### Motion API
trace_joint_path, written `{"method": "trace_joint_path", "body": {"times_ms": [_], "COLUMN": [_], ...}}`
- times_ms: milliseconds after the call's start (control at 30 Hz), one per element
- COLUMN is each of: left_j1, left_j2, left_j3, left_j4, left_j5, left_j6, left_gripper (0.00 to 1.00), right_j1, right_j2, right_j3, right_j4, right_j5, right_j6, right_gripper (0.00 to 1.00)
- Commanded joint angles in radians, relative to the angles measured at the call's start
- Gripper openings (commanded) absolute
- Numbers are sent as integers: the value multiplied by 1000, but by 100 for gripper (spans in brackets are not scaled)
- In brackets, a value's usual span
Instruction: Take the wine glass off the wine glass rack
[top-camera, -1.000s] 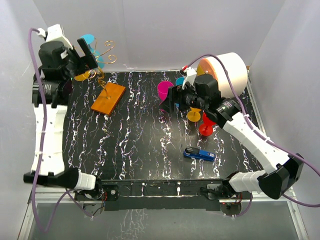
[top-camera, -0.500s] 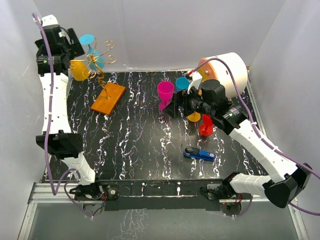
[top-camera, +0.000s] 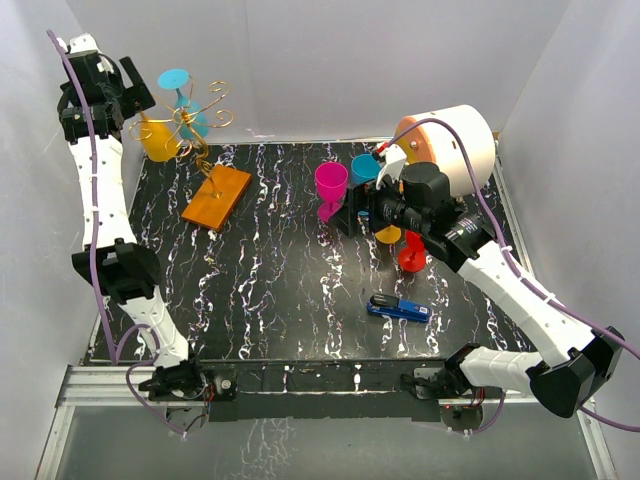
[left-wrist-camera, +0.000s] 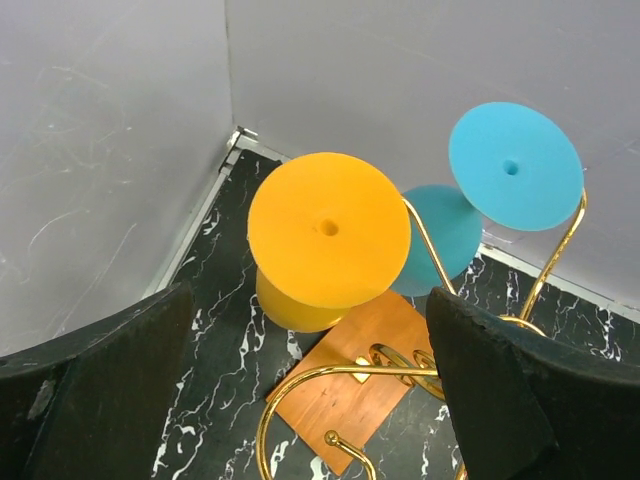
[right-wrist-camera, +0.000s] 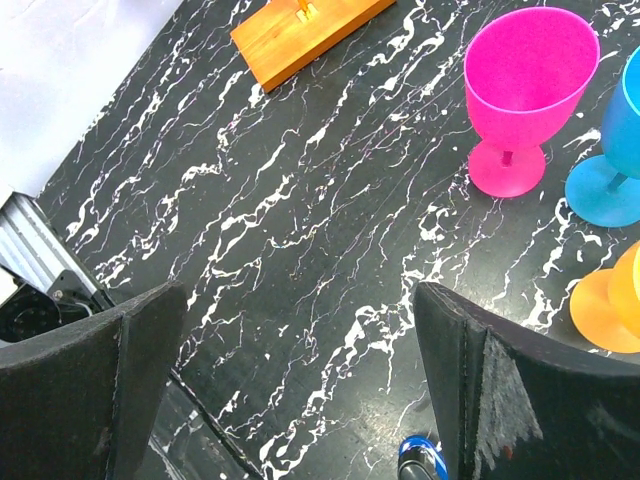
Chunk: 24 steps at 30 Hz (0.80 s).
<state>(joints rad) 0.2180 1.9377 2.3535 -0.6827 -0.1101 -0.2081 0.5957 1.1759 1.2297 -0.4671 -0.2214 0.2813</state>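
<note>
The orange wine glass (left-wrist-camera: 328, 228) hung inverted on the wine glass rack (left-wrist-camera: 345, 405), far left. My left gripper (left-wrist-camera: 310, 335) hovered above, jaws spread, empty; my right gripper (right-wrist-camera: 300, 370) likewise.

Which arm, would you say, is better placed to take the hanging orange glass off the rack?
Left: the left pincer faces the hanging orange glass on the rack; the right pincer overlooks the table.
</note>
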Motion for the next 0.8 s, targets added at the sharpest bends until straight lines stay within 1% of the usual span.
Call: {"method": "trace_joint_path", "body": {"times_ms": [0, 400, 767], "left_j1": [7, 7, 7], "left_j2": [-15, 39, 97], "left_j3": [19, 55, 69], "left_j4": [43, 95, 117], "left_j5": [42, 39, 86], "left_j6": [29, 68, 80], "left_gripper": [99, 99, 99], "right_j1": [3, 3, 2], "right_j2": [-17, 1, 25], "right_j3": [10, -5, -9], "right_j4": [69, 98, 113], "right_j5": [22, 17, 17], "right_j6": [-29, -21, -21], "right_gripper": [96, 96, 96]}}
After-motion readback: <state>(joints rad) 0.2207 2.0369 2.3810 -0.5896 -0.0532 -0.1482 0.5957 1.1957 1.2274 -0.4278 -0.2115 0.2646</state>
